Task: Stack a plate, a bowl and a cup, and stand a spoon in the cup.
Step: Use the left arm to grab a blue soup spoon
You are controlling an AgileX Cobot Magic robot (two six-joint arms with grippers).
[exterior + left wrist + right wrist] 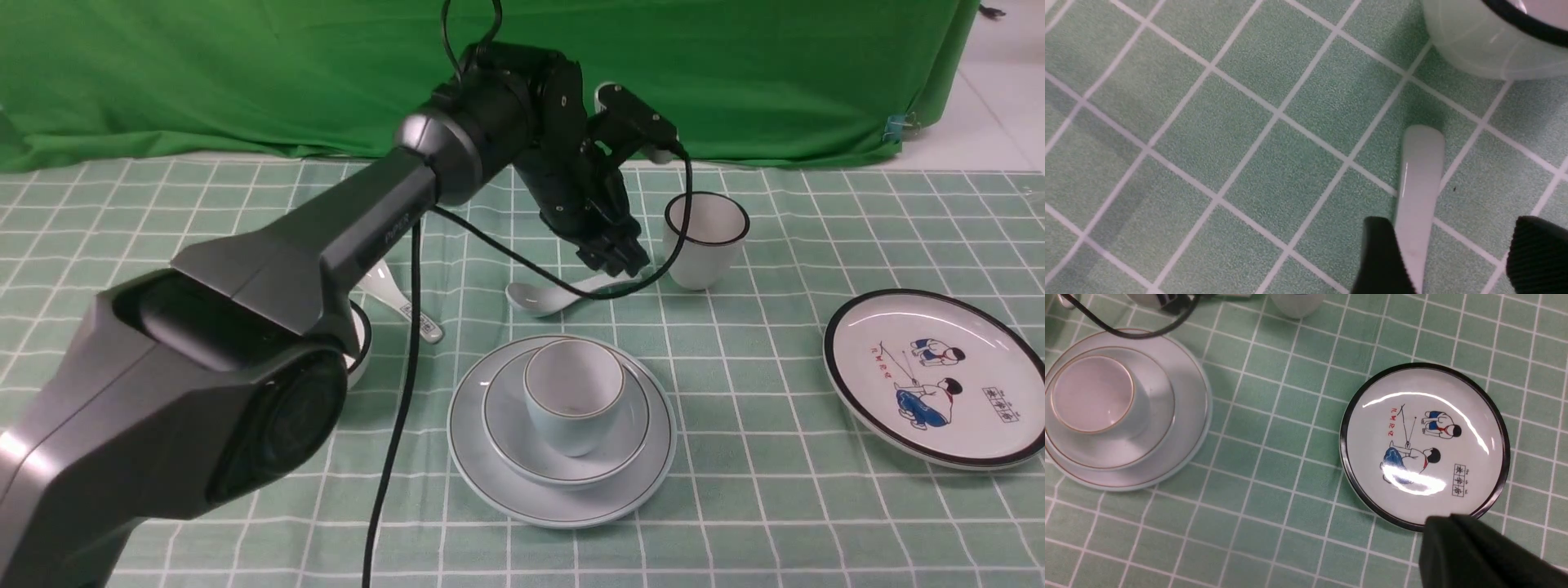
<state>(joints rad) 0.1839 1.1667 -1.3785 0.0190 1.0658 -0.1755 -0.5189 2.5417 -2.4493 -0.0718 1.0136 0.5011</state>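
Note:
The pale blue-green plate lies at the near middle of the cloth. On it rests the bowl, and the cup stands upright in the bowl. The right wrist view shows the same plate, bowl and cup. Behind the stack the plain spoon lies flat on the cloth. My left gripper is lowered over its handle and is open, the handle lying beside one finger. My right gripper is shut and empty, over the near edge of the cartoon plate.
A white black-rimmed cup stands just right of the left gripper. The cartoon plate lies at the right. A marked white spoon and a black-rimmed bowl sit partly hidden behind the left arm. Green cloth hangs at the back.

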